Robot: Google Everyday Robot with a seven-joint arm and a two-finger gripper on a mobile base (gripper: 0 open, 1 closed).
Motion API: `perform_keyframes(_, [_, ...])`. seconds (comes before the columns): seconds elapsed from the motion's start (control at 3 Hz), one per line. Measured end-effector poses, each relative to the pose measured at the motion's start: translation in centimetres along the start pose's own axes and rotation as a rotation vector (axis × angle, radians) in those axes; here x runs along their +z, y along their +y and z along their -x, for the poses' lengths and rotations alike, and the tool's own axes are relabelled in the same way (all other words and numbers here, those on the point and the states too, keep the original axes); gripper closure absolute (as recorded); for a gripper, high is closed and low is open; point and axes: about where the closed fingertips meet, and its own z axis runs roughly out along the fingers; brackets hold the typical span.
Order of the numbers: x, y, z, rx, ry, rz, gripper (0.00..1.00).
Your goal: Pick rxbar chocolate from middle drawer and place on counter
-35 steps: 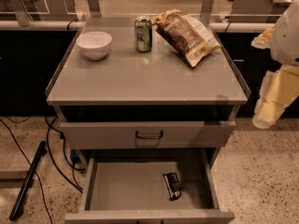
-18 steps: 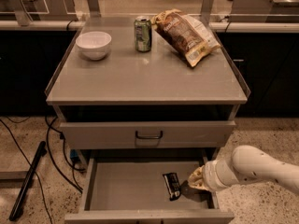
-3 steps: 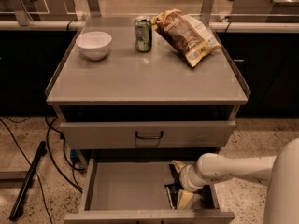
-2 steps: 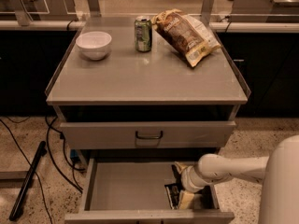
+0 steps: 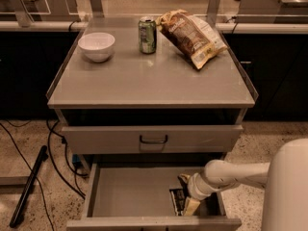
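The rxbar chocolate [image 5: 177,200], a small black bar with white print, lies flat on the grey floor of the open middle drawer [image 5: 130,196], near its front right. My gripper [image 5: 187,193] reaches in from the right on a white arm and hangs right over the bar's right side. Its tan fingers [image 5: 191,206] stand apart, one at the bar's far end and one at its near end, so it is open. The bar rests on the drawer floor. The counter [image 5: 144,78] is the grey cabinet top above.
On the counter stand a white bowl [image 5: 96,45], a green soda can [image 5: 147,34] and a tan-and-brown chip bag [image 5: 190,36]. A shut drawer with a dark handle [image 5: 153,139] sits just above the open one. Cables and a black pole [image 5: 29,186] lie on the floor at left.
The gripper has settled slightly lower and closer around the bar inside the drawer. The bar has not moved. Long before, the arm was outside the drawer at the right.
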Motion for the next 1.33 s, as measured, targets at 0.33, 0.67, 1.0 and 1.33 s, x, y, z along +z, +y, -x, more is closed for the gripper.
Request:
perform_keyframes(0.33, [0.2,0.2,-0.1,0.005,0.0,0.011,0.43])
perform_keyframes(0.67, [-0.5,0.1,0.2,0.005,0.0,0.011,0.5])
perform_keyframes(1.0, [-1.0,0.0,0.5,0.005,0.0,0.011,0.66])
perform_keyframes(1.33, [-1.0,0.1,0.5,0.008,-0.001,0.015,0.89])
